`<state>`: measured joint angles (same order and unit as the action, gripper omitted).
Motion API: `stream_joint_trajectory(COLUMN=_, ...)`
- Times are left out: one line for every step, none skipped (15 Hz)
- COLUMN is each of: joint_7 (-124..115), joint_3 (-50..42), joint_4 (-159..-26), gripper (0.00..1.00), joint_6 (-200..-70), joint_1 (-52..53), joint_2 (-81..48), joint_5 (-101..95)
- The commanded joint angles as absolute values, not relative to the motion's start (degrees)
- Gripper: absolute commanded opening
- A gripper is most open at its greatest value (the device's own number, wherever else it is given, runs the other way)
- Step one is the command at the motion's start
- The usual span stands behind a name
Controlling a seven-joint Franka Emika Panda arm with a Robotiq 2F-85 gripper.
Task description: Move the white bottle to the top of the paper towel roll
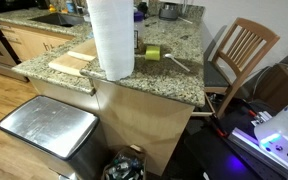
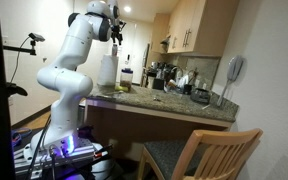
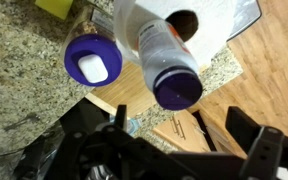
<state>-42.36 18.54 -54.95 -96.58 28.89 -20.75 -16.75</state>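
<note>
In the wrist view the white bottle (image 3: 160,50) with a purple cap stands on the top of the paper towel roll (image 3: 216,18), beside the roll's core hole. My gripper (image 3: 184,135) is open and empty above it, a finger on each side, apart from the bottle. In an exterior view the gripper (image 2: 115,33) hangs just over the roll (image 2: 107,71) on the counter. In an exterior view the roll (image 1: 111,40) is cut off at the top, so the bottle is out of view there.
A purple-lidded container (image 3: 92,60) stands on the granite counter (image 1: 174,75) next to the roll. A wooden cutting board (image 1: 72,62), a green object (image 1: 152,52) and a white utensil lie nearby. A steel bin (image 1: 46,130) and a wooden chair (image 1: 242,50) stand by the counter.
</note>
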Motion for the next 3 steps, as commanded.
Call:
stream_joint_trajectory(joint_7=-45.36, joint_3=16.71, joint_4=-61.44, gripper=1.00, joint_6=-99.33, joint_1=29.93, joint_2=-14.24, joint_5=-25.55)
stream_joint_trajectory(joint_7=-46.89, joint_3=16.71, joint_4=-63.37, gripper=1.00, joint_6=-100.74, joint_1=29.79, joint_2=-12.36, joint_5=-28.11)
stream_joint_trajectory(joint_7=-48.42, joint_3=16.87, joint_4=-65.89, gripper=1.00, joint_6=-102.37, joint_1=29.33, joint_2=-10.37, joint_5=-29.76)
